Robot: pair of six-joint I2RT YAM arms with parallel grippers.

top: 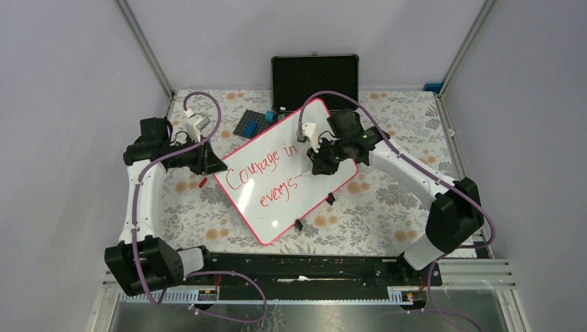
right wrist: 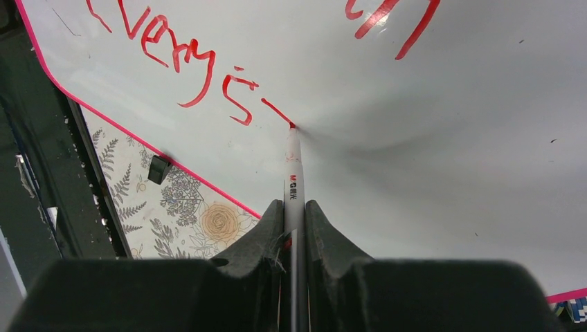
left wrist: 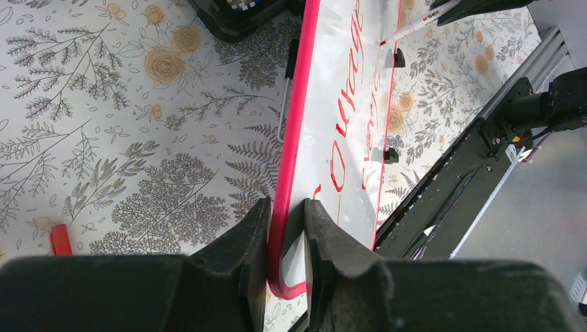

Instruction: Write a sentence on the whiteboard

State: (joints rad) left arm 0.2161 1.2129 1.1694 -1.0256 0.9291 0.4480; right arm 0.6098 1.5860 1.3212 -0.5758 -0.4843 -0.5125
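The whiteboard (top: 304, 145) lies slanted on the floral table, white with a thin pink frame. The sentence (top: 266, 173) is red handwriting in two lines, reading "Courage in" and "every s" with a fresh stroke after it. My left gripper (top: 216, 164) is shut on the whiteboard's left edge, which shows between its jaws in the left wrist view (left wrist: 285, 228). My right gripper (top: 320, 164) is shut on a white marker (right wrist: 293, 173); its red tip touches the board at the end of the second line (right wrist: 242, 97).
An open black case (top: 315, 76) stands at the back. A dark tile (top: 249, 124) with a blue block lies left of the board's top corner. A red marker cap (top: 202, 182) lies near the left gripper. Two black clips (top: 331, 198) sit on the board's lower-right edge.
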